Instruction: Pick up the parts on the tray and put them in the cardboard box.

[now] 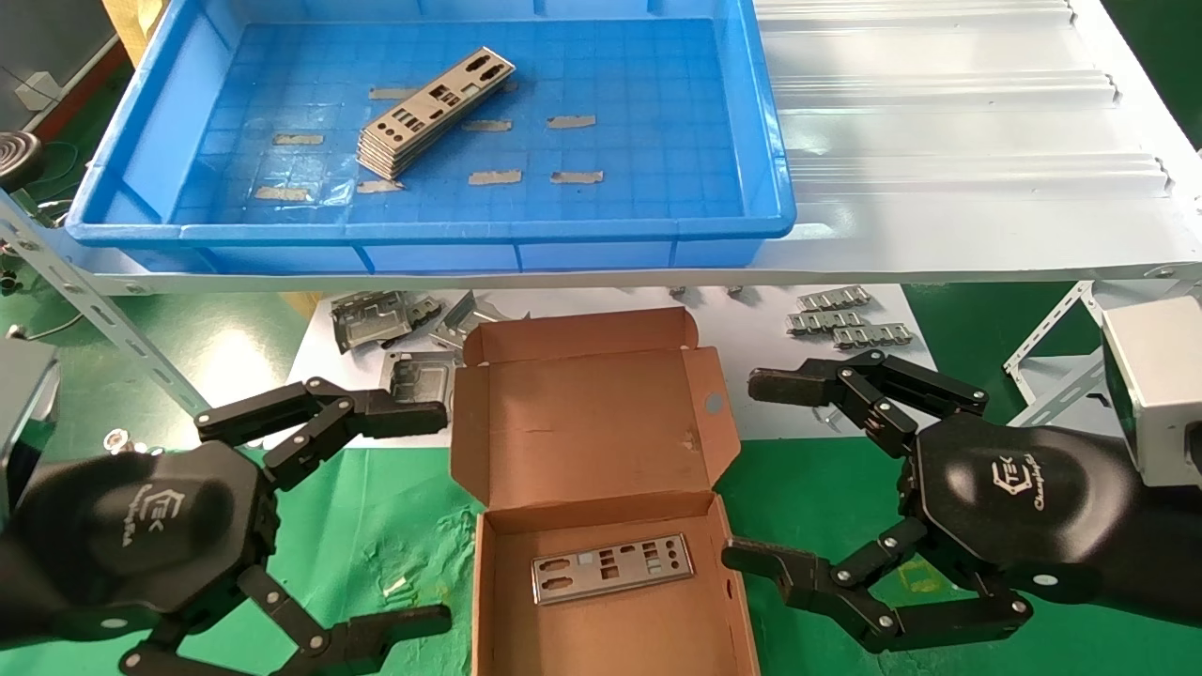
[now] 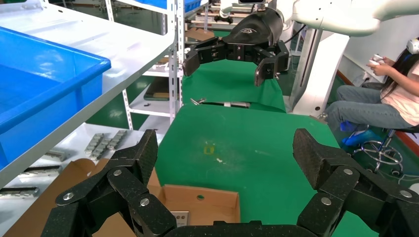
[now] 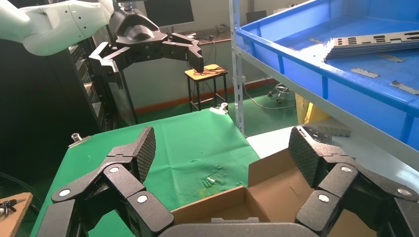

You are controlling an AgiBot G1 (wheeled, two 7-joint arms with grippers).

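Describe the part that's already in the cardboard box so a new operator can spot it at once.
Find the open brown cardboard box on the green cloth, between the open left gripper and open right gripper. On its floor lies one part: a thin, flat silvery plate punched with rectangular and round cut-outs. Unlike the stack of parts in the blue tray, it lies alone.

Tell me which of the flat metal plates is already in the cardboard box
The single plate lying flat on the floor of the cardboard box. The other plates sit stacked in the blue tray.
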